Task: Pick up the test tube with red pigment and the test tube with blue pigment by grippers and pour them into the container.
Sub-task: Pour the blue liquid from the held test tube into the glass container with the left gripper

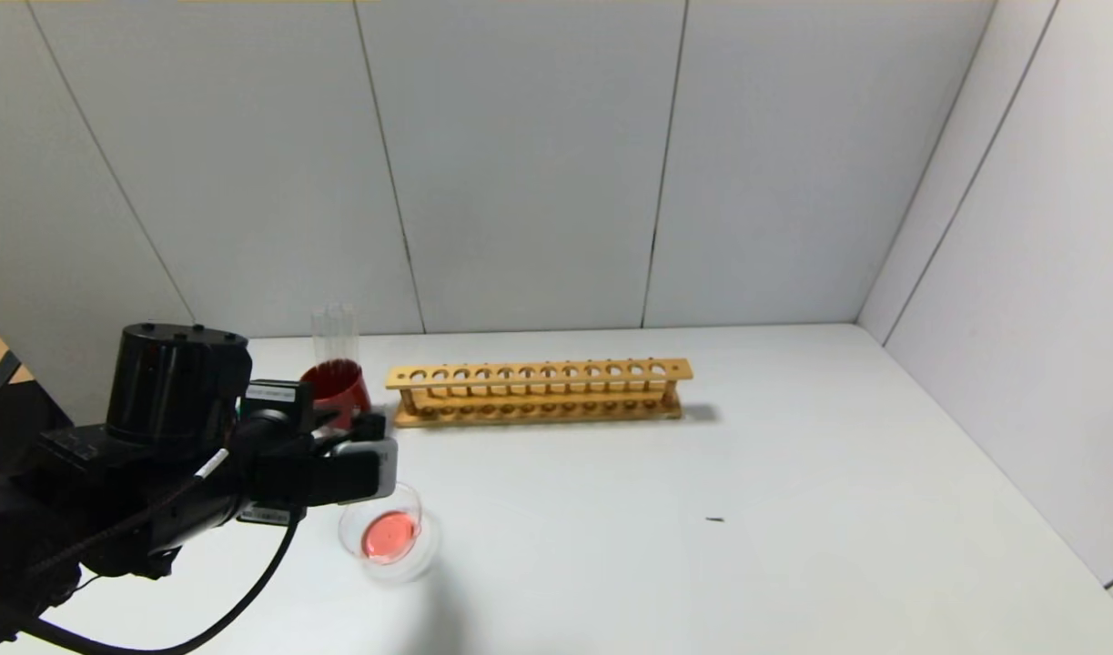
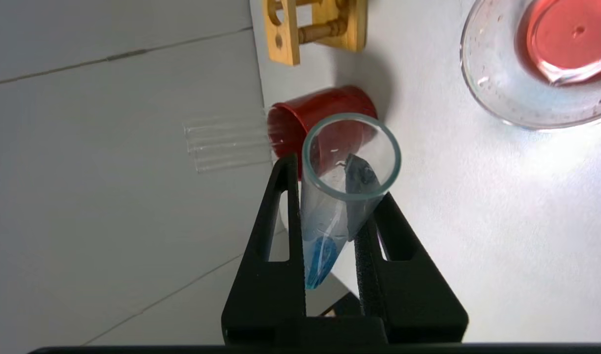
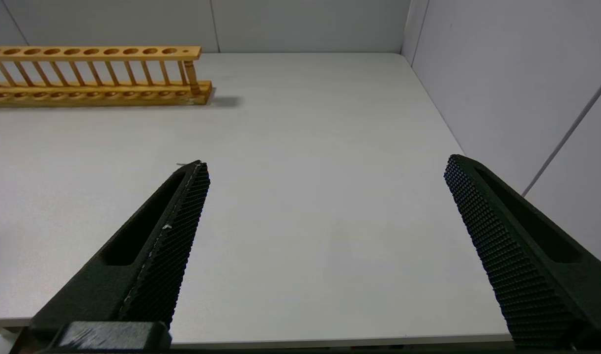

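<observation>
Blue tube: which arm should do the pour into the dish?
Left. The left gripper is already shut on the blue tube, beside the dish, which holds red liquid. The right gripper is open and empty over bare table, well away from the dish.

A long wooden tube rack (image 1: 540, 392) stands on the white table (image 1: 793, 546). Just beside its left end sits a dark red cup (image 1: 336, 387) holding clear tubes (image 1: 335, 333).

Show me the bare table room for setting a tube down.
Bare: the table right of the dish and in front of the wooden rack. Crowded: the left, where red cup, dish and left claw cluster.
</observation>
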